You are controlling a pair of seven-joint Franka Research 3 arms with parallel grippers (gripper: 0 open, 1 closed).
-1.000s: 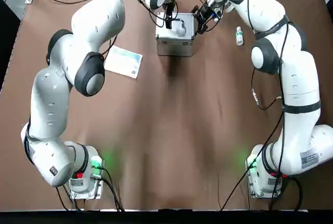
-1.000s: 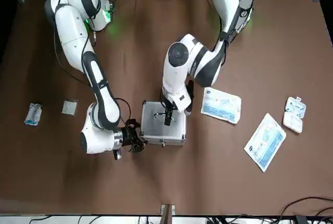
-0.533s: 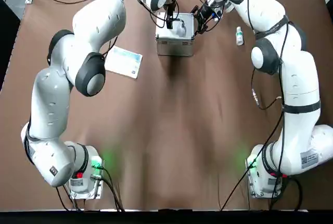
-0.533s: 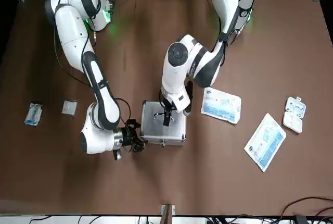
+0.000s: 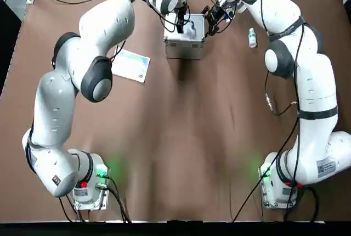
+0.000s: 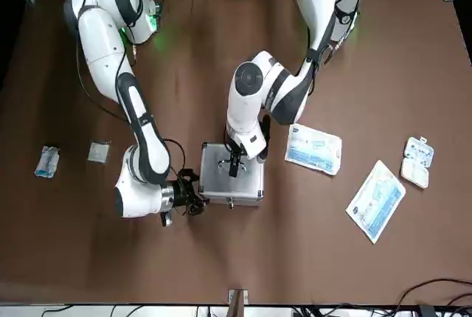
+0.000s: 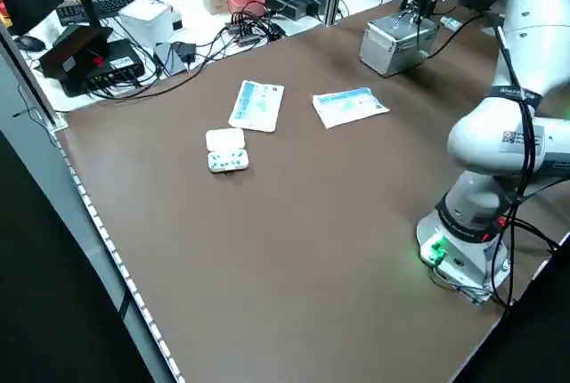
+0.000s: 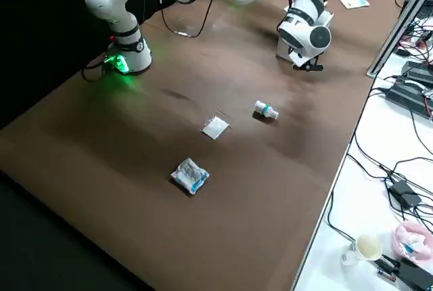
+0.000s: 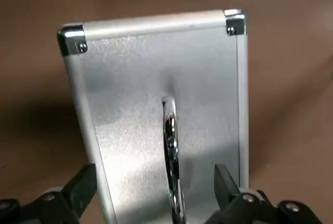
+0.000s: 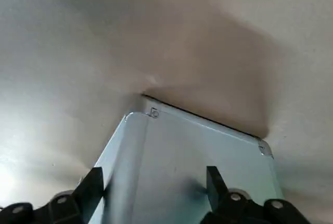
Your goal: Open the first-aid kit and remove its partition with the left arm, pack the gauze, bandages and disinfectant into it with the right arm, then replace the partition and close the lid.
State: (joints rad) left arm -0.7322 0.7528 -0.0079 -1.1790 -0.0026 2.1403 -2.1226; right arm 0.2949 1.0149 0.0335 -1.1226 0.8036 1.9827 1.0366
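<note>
- Left gripper (image 9: 156, 176): above the case, fingers spread on either side of the chrome handle (image 9: 171, 153), probably lining up to steady or grip it.
- First-aid kit (image 5: 184, 52): shut, a boxy silvery case with shiny metal corners; its partition is out of sight.
- Right gripper (image 10: 155, 173): fingers parted beside the case, seemingly to brace it.
- Disinfectant (image 5: 252, 38): right of the case, smooth, cylindrical, within the right arm's likely reach.
- Flat square packet (image 8: 215, 127), crinkled pouch (image 8: 190, 176): farther right, awaiting packing.

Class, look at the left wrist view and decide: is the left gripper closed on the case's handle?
No, the left gripper's fingers stand apart, with the handle untouched between them.
</note>
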